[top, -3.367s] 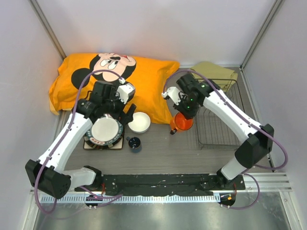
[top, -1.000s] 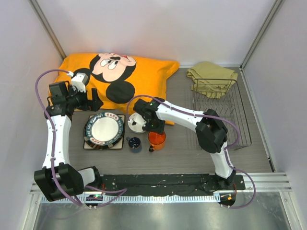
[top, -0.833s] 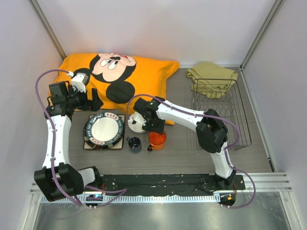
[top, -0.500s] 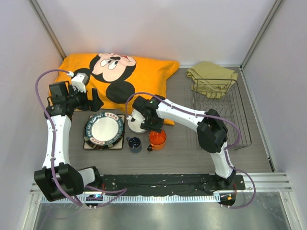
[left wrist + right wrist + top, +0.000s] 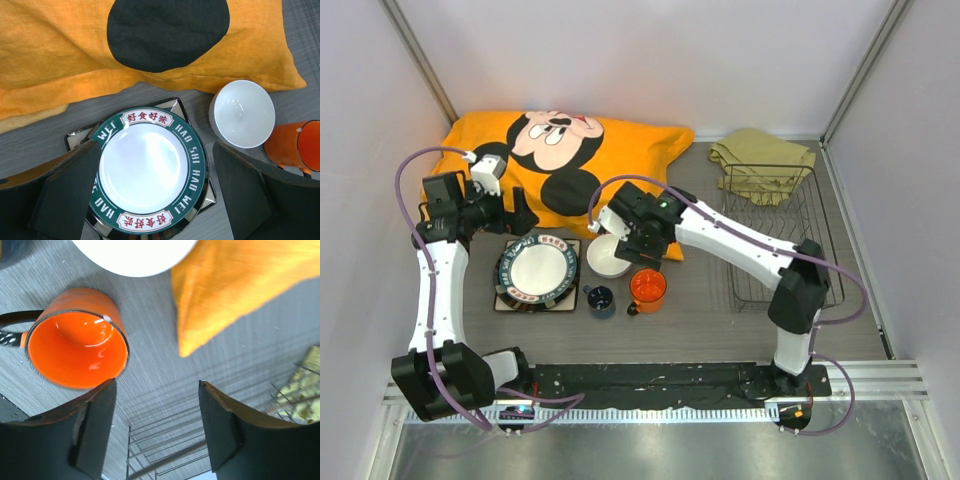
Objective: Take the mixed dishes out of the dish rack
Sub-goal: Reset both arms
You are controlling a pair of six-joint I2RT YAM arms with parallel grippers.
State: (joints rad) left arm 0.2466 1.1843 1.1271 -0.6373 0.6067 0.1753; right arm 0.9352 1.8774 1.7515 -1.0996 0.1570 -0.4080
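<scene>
One glossy orange mug (image 5: 75,345) stands upright on the grey grained table (image 5: 150,340), just beside the right gripper (image 5: 155,425), whose jaws are parted and empty. The left gripper (image 5: 157,195) is spread wide above the round plate (image 5: 145,170).

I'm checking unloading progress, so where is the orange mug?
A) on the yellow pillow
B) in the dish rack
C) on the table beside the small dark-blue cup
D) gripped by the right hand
C: the orange mug stands on the table next to the small dark-blue cup, apart from the open right hand.
</scene>
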